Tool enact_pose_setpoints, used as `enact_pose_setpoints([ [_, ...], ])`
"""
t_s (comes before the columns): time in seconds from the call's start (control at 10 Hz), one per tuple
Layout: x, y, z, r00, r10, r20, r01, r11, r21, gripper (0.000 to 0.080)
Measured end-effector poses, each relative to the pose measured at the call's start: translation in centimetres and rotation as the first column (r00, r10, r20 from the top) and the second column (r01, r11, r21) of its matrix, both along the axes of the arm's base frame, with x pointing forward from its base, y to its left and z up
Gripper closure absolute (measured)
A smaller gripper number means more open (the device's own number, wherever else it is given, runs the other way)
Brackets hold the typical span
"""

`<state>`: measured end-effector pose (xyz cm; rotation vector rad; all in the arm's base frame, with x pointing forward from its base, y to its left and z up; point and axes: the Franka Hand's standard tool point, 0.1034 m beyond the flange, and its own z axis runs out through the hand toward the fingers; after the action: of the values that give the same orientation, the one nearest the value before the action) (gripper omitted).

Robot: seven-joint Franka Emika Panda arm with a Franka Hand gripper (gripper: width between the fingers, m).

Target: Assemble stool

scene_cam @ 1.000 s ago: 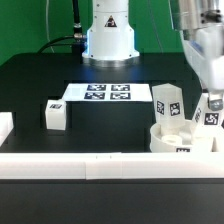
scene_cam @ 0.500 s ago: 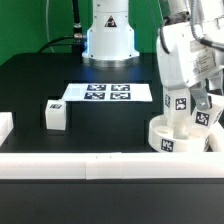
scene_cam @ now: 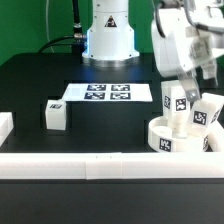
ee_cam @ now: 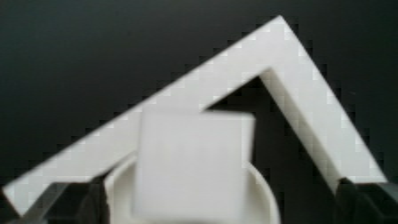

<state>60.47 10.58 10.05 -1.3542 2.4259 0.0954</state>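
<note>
So, the black desk [scene_cam: 30, 85] carries the stool kit in pieces. The round, shallow white plastic ring-shaped seat [scene_cam: 172, 140] lies flat at the exterior view's right, just behind the long white front border rail [scene_cam: 90, 166], w/ a black-and-white square tag on its outer wall.

Two short blocky white plastic legs stand at the seat. The tagged leg [scene_cam: 178, 101] is upright, just left of the tool [scene_cam: 186, 84] in the exterior view. The second leg [scene_cam: 207, 114] is just beside it toward the exterior view's right and leans a bit. Can't tell whether either one sits in a hole. The third leg [scene_cam: 56, 114] is well apart from these, on bare desk at the exterior view's left, near the flat white marker board [scene_cam: 105, 93]. That board lies in front of the white robot base [scene_cam: 110, 35].

The arm's white wrist hangs over the seat. In the wrist view the tool [ee_cam: 196, 205] has its dark fingers [ee_cam: 50, 198] spread wide, one on each side of the leaning leg. Dark gaps show between fingers and leg, so the jaws are apart and have hold of nothing, as far as the blurred pic shows. The seat [ee_cam: 263, 195] curves out from behind the leg's base, also blurred. Beyond them, two white rails meet in a corner [ee_cam: 267, 65] on the black desk.
</note>
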Motion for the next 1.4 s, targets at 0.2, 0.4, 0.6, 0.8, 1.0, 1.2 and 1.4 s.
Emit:
enact_pose_setpoints([
  [0.2,1.4,-4.3,3.4,0.999,0.029,0.032,-0.029,1.0,0.0,0.0154],
  [0.4,1.2,-4.4,3.0,0.999,0.031,0.027,-0.031,0.999,-0.006,0.0151],
  [0.6,1.1,-4.2,2.9,0.999,0.036,0.026,-0.036,0.999,-0.007,0.0151],
  [0.8,0.8,-4.4,2.6,0.996,0.088,0.014,-0.088,0.996,-0.009,0.0151],
  [1.0,-0.1,-7.9,2.5,0.981,0.194,0.027,-0.192,0.979,-0.062,0.0151],
  [1.2,-0.4,-12.4,2.3,0.954,0.298,0.022,-0.294,0.948,-0.122,0.0151],
  [1.4,-0.4,-12.5,2.1,0.939,0.344,0.008,-0.338,0.929,-0.152,0.0151],
])
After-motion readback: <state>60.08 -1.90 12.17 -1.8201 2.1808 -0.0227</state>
